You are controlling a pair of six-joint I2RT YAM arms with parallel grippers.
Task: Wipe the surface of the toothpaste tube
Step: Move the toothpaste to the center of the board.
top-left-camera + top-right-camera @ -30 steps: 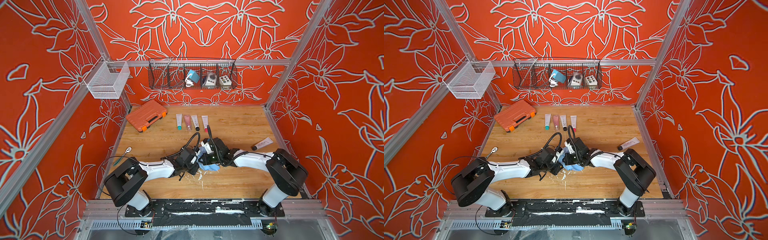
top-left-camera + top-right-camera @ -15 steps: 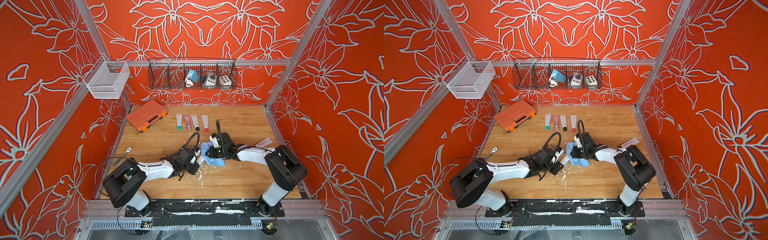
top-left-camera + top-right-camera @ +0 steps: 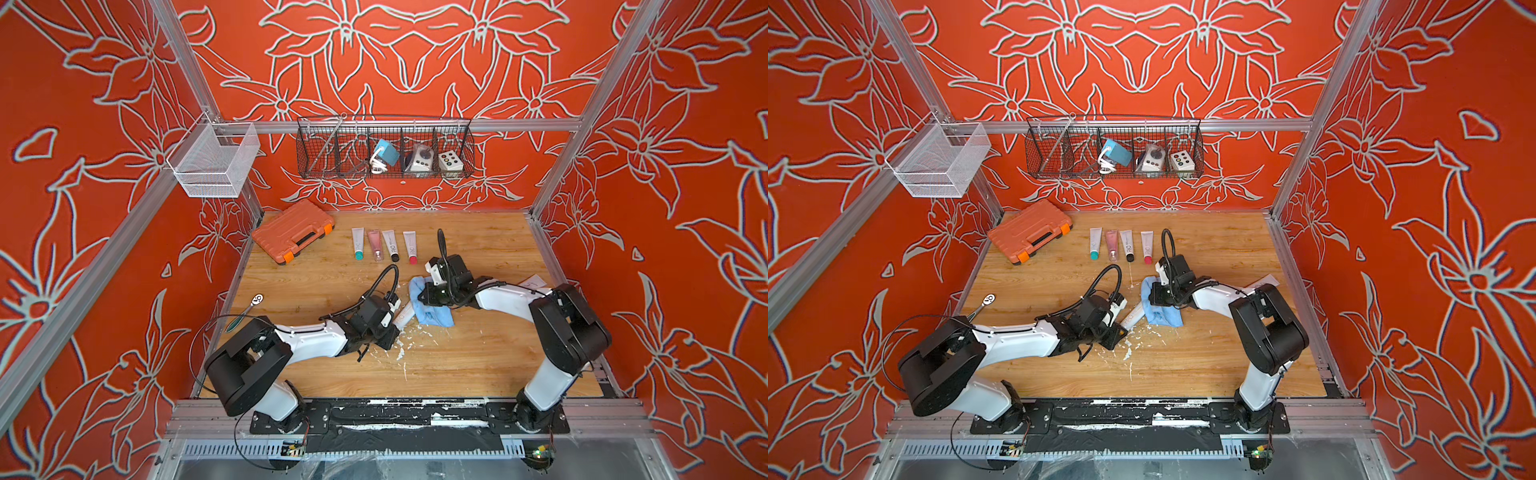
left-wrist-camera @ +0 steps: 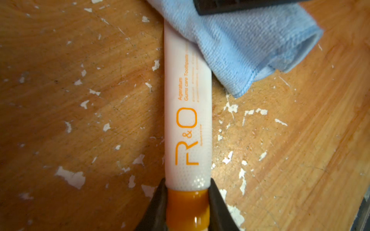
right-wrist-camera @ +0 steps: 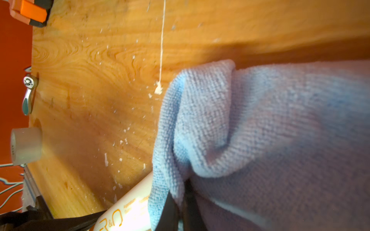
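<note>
Step in hand: wipe pass w/ cloth along tube body.

Grips: L gripper [image 4: 187, 193] is clamped on the toothpaste tube [image 4: 188, 120] at its orange cap [image 4: 188, 208], jaws narrow, one on each side of the cap. R gripper [image 5: 180, 202] is pinched tight on a fold of the blue cloth [image 5: 260, 130]; we see no gap betw. the fingers.

To do it well (our judgement):
- Press the cloth flat onto the tube and drag it lengthwise toward the cap w/o lifting.
- L must hold firm so the tube doesn't slide or twist.
- Then roll the tube to reach the underside.
- Risks: cloth bunches so only its hem makes contact; R fingers scrape the wood; white flakes [image 4: 70, 178] nr the tube get picked up and smeared.

Tube pos.: it lies flat on the wooden table [image 3: 457, 365], mid-front, logo side up.

Tube vs cloth: in both top views the tube's far end goes under the cloth [image 3: 432, 313]; the cap-side part is bare. In the L wrist view the cloth drapes over the tail end and off to one side. It's touching, not wrapped around.
</note>
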